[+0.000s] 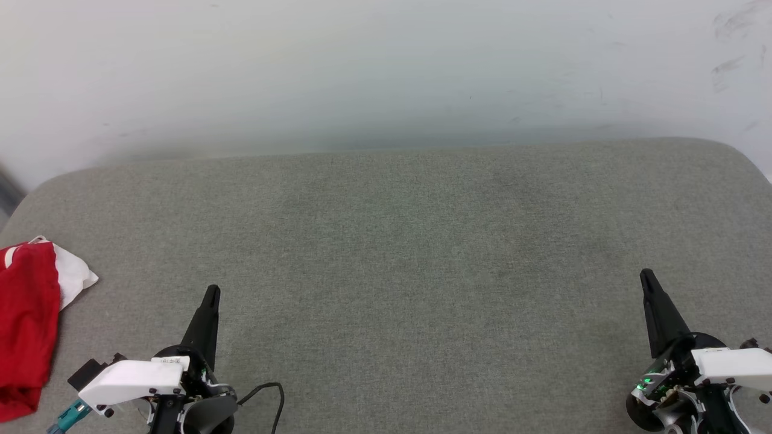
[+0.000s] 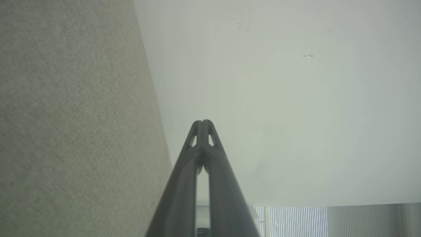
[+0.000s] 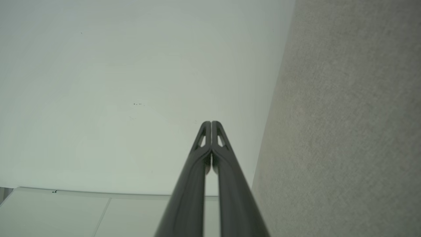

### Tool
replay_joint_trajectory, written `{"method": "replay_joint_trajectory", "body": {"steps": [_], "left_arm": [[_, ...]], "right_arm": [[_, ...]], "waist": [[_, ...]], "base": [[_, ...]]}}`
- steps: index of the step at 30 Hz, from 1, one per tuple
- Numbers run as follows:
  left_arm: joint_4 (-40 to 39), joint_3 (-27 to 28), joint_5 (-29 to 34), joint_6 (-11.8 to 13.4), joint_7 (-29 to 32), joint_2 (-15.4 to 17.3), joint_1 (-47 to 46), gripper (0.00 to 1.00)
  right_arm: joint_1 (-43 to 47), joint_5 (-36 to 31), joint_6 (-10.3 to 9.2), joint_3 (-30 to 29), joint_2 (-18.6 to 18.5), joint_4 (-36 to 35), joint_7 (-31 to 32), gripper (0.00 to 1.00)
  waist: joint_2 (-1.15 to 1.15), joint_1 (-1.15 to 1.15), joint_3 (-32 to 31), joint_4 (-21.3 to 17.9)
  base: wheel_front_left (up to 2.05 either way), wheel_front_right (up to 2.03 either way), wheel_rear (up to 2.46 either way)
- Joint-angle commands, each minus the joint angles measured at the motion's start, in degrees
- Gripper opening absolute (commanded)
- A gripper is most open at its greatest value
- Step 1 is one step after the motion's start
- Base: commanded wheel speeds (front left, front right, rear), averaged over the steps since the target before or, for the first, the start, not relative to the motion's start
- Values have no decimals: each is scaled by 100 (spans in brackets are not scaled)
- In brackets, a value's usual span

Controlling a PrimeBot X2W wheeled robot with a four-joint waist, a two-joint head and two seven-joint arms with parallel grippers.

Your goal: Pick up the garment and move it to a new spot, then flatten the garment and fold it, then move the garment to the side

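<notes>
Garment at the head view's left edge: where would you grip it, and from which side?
Probably the white sleeve corner of the garment: it pokes out free onto the grey cushion, while the red body lies bunched and partly out of frame. Come from above on its right, with the left end effector, which is nearest but shut, so it must open first.
</notes>
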Motion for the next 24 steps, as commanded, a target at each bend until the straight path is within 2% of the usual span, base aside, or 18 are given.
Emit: {"method": "replay_joint_trajectory", "body": {"steps": [1, 24], "left_arm": [[-5, 14, 6, -21, 12, -14, -30, 0], [-5, 14, 7, -21, 11, -14, -30, 0]], "right_arm": [[-64, 23, 0, 3, 21, 2, -10, 0], [-64, 23, 0, 3, 21, 2, -10, 0]], "waist": [[0, 0, 0, 0], [0, 0, 0, 0]], "base": [[0, 0, 0], [0, 0, 0]]}}
